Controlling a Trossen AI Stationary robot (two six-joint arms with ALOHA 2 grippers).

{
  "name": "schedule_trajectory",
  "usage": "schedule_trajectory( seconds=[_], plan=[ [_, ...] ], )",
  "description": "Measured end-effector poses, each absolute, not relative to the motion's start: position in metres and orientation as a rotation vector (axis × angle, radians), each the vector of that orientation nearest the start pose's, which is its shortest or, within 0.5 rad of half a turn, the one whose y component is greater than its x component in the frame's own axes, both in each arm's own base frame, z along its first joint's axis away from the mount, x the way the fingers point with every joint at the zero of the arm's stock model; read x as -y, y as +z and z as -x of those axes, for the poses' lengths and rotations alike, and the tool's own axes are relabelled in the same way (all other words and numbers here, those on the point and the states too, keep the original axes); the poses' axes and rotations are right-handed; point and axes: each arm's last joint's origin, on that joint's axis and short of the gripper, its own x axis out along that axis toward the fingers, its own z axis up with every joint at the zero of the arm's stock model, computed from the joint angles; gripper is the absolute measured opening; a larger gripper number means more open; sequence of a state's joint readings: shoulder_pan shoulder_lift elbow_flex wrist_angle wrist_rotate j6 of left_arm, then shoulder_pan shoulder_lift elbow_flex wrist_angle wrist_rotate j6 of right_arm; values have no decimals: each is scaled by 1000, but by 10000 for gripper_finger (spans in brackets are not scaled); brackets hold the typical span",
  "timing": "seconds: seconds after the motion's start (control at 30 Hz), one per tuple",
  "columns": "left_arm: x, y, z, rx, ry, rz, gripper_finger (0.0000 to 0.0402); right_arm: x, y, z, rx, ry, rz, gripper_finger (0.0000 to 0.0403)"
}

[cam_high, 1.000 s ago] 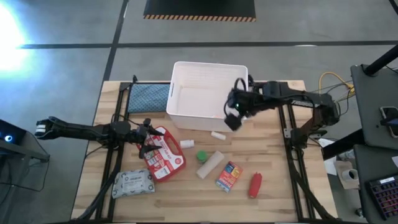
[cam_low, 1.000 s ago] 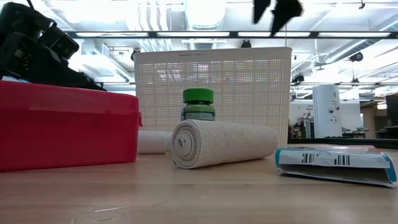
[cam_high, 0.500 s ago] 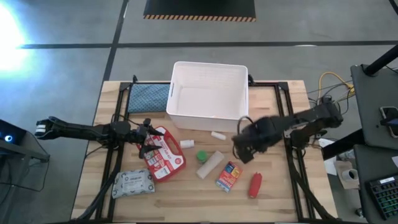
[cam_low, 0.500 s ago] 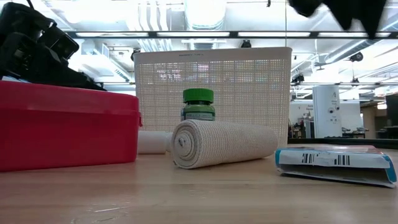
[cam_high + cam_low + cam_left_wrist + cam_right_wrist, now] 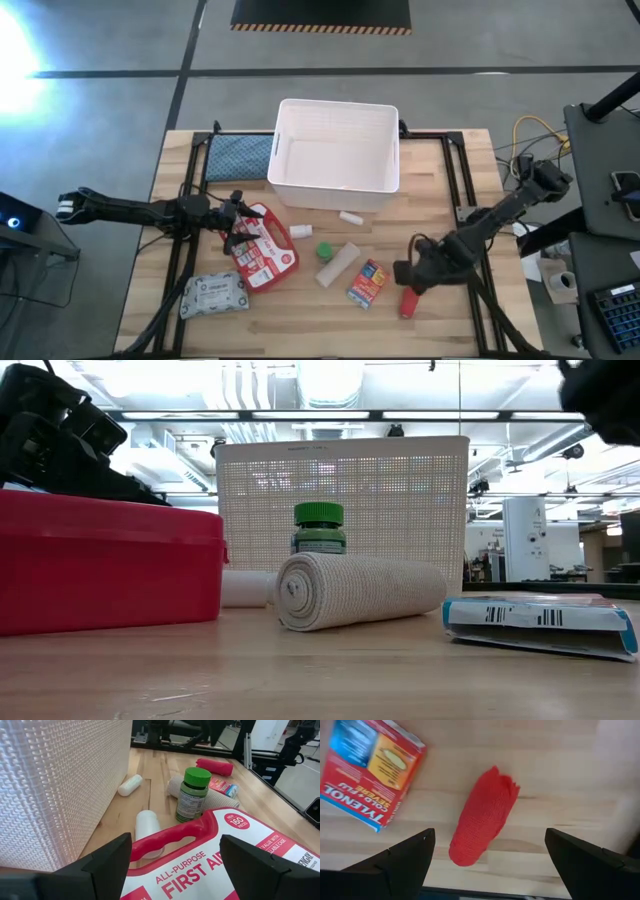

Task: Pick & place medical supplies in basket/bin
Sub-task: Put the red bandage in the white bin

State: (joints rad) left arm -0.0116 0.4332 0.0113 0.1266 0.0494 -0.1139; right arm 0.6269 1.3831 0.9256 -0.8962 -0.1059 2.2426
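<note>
The white slotted basket (image 5: 335,155) stands at the table's far middle. Nearer lie the red-and-white first-aid pouch (image 5: 266,246), the wipes pack (image 5: 213,296), the green-capped bottle (image 5: 324,251), the beige bandage roll (image 5: 338,264), the orange-blue box (image 5: 368,283) and the red tube (image 5: 408,301). My right gripper (image 5: 410,277) hangs open, pointing down over the red tube (image 5: 485,815), one finger on either side and clear of it. My left gripper (image 5: 240,222) waits open at the pouch's red handle (image 5: 170,837).
A blue-grey cloth pad (image 5: 238,155) lies left of the basket. Two small white pieces (image 5: 350,217) (image 5: 302,231) rest just in front of the basket. Bare wood shows along the near edge and at the far right. Black frame rails (image 5: 462,190) cross the table.
My right gripper has swung from over the basket's near right corner toward the table's near right, sinking and rolling its wrist, and now points down over the red tube. It has stayed open. Nothing on the table has shifted.
</note>
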Motion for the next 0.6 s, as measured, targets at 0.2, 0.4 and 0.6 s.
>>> schedule_trajectory(
  seconds=[0.2,0.4,0.6],
  plan=[
    [3,141,-121,-298,-44,119,281,-156,185,-192,-1266,-1053,-1489,367],
    [3,141,-121,-298,-44,119,281,-164,163,-202,-1280,-1116,-1412,365],
    [3,141,-121,-298,-44,119,281,-170,150,-209,-1308,-1141,-1356,325]
  ],
)
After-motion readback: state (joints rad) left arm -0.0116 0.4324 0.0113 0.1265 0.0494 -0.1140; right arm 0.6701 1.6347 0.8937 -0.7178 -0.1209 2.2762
